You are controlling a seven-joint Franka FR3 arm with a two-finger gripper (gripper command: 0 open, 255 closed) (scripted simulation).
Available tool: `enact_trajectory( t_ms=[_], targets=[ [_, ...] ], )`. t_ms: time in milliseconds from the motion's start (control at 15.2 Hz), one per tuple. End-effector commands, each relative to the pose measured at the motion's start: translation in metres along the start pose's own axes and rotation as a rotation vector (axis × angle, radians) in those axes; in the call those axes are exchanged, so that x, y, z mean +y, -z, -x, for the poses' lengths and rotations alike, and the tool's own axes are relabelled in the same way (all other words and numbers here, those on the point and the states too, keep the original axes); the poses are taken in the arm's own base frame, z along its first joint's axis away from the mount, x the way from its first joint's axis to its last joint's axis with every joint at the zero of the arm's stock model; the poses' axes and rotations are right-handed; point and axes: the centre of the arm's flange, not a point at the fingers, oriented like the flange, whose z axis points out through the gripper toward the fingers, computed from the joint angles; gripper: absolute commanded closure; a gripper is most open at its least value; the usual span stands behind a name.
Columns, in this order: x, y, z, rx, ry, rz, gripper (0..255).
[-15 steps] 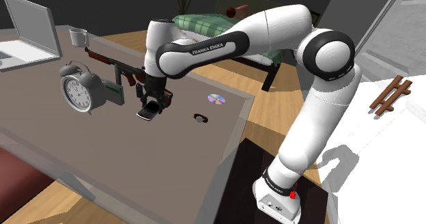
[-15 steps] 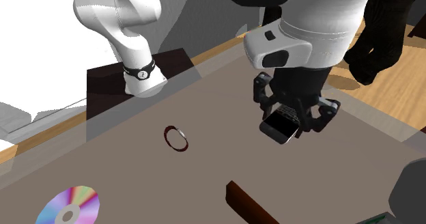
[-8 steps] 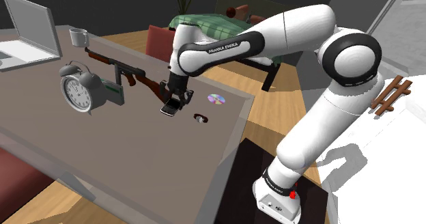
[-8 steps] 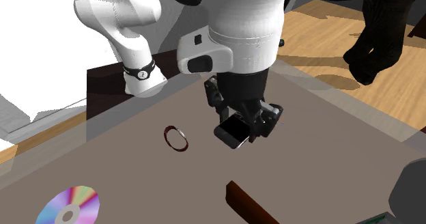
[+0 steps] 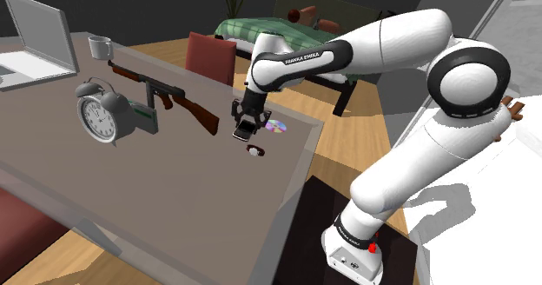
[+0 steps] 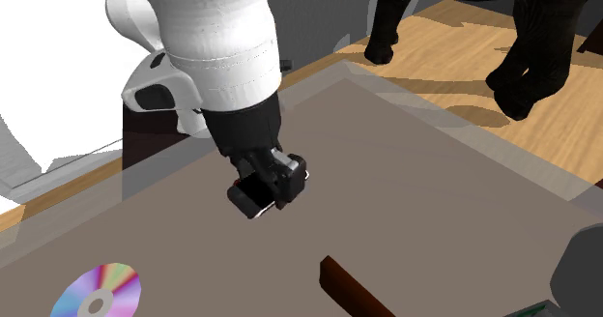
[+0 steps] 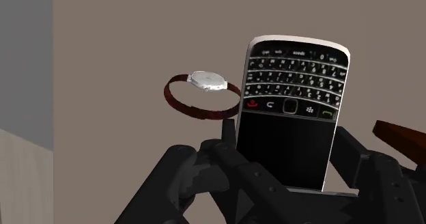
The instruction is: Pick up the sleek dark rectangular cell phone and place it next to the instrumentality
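Phone (image 7: 293,86) clamped in tool (image 7: 287,144), held above desk (image 7: 136,38) near watch (image 7: 203,96); judged so it can be laid beside watch, untouched.

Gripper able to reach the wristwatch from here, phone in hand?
Probably yes. The gripper, shut on the phone, hangs close above the wristwatch on the table, and nothing stands between them, so the way down looks free.
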Motion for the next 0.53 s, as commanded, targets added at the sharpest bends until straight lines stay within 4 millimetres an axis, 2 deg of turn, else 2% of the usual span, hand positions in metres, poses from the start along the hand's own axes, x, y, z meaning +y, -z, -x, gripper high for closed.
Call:
enact_trajectory(
  t_ms=[0,462],
  targets=[
    [0.019,-0.001,-0.019,-0.001,0.002,0.000,255],
    [0.083,0.005,-0.086,-0.001,0.002,0.000,255]
  ],
)
